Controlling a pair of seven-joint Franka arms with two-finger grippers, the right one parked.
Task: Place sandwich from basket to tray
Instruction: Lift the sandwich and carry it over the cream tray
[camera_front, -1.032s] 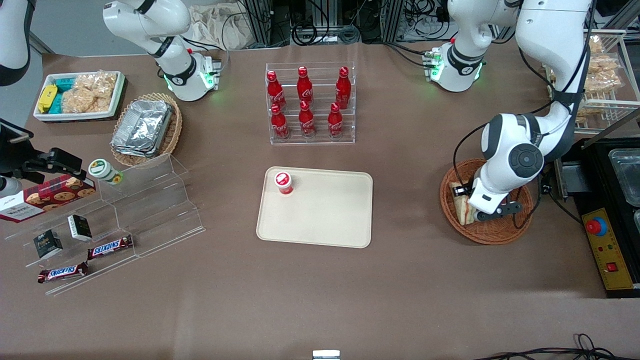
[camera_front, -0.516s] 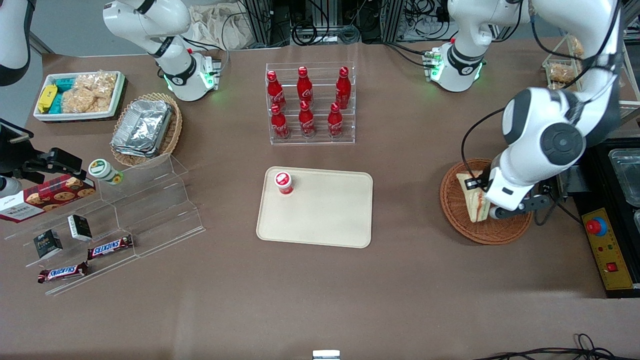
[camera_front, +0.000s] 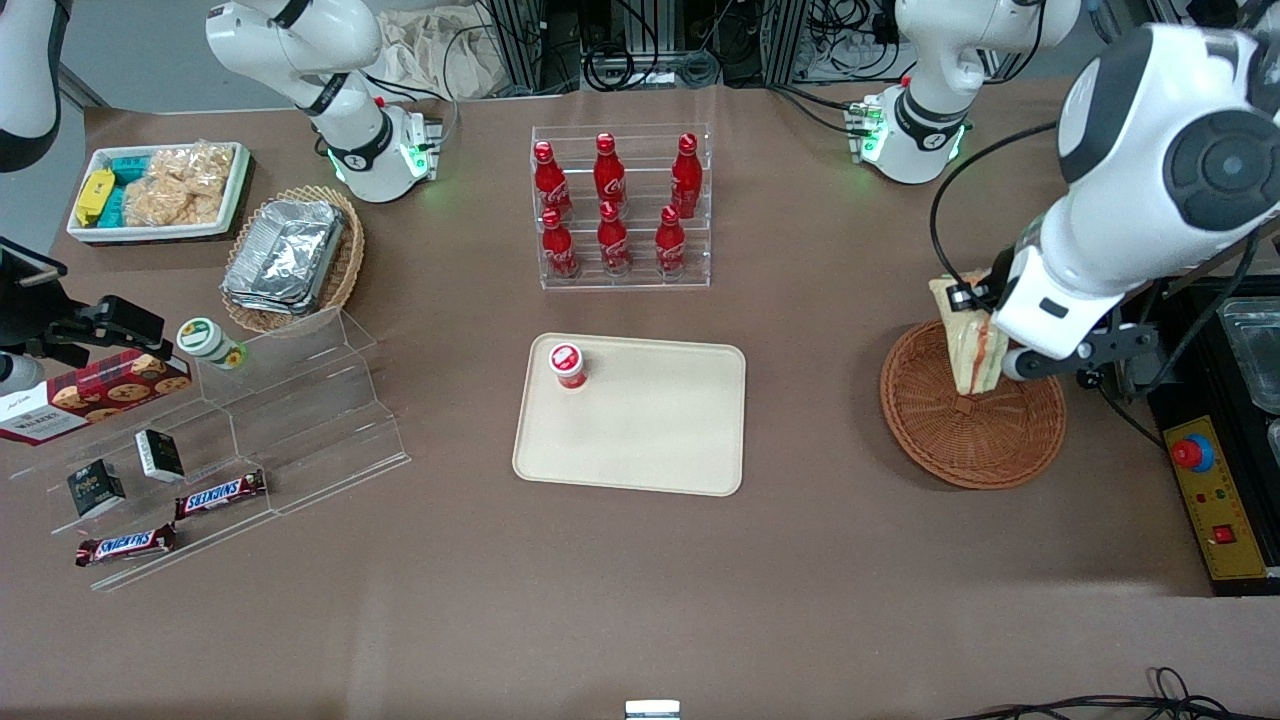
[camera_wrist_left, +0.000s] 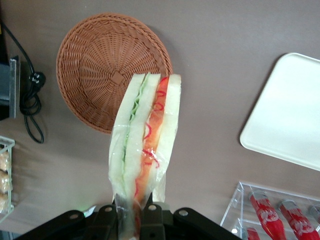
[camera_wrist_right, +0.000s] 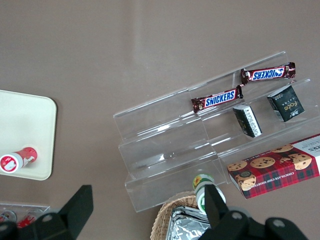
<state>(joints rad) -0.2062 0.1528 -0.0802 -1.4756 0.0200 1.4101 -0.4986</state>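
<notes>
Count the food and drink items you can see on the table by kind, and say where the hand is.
Cola bottles in the rack: 6
Snickers bars: 2
Sandwich: 1, gripped in the hand, above the basket
Small red cup on the tray: 1
Cookie box: 1
Total: 11

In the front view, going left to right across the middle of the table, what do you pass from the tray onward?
Tray with a small red cup on it → empty basket → sandwich lifted above the basket, held in the gripper → yellow control box.
</notes>
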